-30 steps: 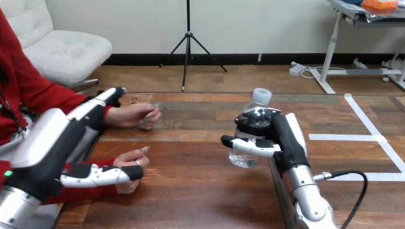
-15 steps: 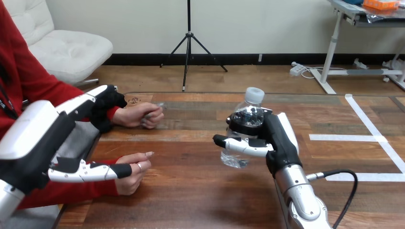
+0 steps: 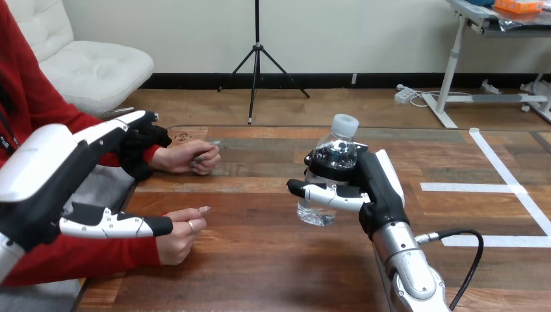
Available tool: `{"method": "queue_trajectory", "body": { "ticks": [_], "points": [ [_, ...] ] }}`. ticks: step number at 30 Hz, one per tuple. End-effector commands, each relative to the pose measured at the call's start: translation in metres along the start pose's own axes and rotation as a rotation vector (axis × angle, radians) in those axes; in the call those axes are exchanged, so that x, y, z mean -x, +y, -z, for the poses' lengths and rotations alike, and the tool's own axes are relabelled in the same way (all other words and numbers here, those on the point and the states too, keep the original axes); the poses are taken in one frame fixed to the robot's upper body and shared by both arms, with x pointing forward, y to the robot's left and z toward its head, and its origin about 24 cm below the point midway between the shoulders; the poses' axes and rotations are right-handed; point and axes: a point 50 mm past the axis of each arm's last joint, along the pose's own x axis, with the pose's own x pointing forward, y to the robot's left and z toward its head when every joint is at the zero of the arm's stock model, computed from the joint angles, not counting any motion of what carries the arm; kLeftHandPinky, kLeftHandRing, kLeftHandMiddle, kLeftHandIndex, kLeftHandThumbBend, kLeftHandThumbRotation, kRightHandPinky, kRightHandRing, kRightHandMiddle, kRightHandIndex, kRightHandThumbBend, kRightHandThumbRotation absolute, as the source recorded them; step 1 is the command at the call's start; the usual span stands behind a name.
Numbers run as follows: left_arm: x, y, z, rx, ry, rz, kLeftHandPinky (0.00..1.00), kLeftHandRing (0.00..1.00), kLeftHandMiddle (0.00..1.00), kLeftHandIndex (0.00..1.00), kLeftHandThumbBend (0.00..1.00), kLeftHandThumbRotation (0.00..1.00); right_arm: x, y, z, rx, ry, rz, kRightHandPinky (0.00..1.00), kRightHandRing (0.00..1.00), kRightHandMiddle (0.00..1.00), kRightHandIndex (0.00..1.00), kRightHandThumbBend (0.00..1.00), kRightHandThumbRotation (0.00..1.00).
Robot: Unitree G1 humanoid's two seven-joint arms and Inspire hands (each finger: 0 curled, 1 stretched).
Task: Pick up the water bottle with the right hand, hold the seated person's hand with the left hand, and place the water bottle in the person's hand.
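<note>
A Unitree G1 robot's view down across a wooden table (image 3: 260,266), with a seated person at the left edge, cut off so that only red sleeves and two hands show.

The robot's left hand (image 3: 45,188) reaches in from the lower left and covers much of the person's forearms. Its upper part crosses the sleeve behind the person's far hand (image 3: 192,157). Whether it grips that arm cannot be told. Its thumb (image 3: 117,225) stretches out straight just in front of the wrist of the person's near hand (image 3: 182,229). Contact there is unclear.

The far hand is closed in a loose fist on the table. A small greyish thing (image 3: 209,155) shows at its fingertips, too small to identify. The near hand rests on its side, fingers loosely curled, holding nothing visible.

To the right, well apart from both of the person's hands, the robot's right hand (image 3: 378,192) is wrapped around a clear plastic water bottle (image 3: 318,209). The fingers curl over its shoulder and the thumb crosses its front. The bottle leans slightly, its white cap (image 3: 344,123) uppermost. Clear water shows in its lower part. The hand hides the bottle's middle, so the water level and any label cannot be made out. The base sits low over the wood. Whether it touches the table cannot be told.

A small dark mark (image 3: 182,137) on the tabletop beyond the far hand is unreadable. White tape lines (image 3: 513,188) cross the table's right side.
</note>
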Motion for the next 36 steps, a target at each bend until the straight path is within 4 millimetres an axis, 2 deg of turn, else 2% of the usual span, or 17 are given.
{"method": "queue_trajectory", "body": {
  "ticks": [1,13,23,36],
  "points": [
    [-0.013,0.015,-0.004,-0.022,-0.038,-0.012,0.74,0.83,0.86,0.88,1.0,0.56,-0.014,-0.002,-0.027,-0.018,-0.151,0.018,0.33,0.36,0.42,0.43,0.83,0.0],
    [-0.019,0.014,-0.001,-0.035,-0.018,0.085,0.72,0.82,0.85,0.87,1.0,0.52,-0.013,-0.003,-0.03,-0.019,-0.173,0.019,0.33,0.36,0.42,0.43,0.84,0.0],
    [-0.023,0.013,0.005,-0.064,0.022,0.232,0.72,0.81,0.86,0.87,1.0,0.51,-0.011,-0.005,-0.033,-0.029,-0.199,0.02,0.32,0.36,0.42,0.43,0.84,0.0],
    [-0.03,0.008,0.016,-0.097,0.066,0.36,0.74,0.82,0.87,0.88,1.0,0.42,-0.01,-0.007,-0.037,-0.038,-0.225,0.021,0.33,0.36,0.43,0.43,0.84,0.0]
  ]
}}
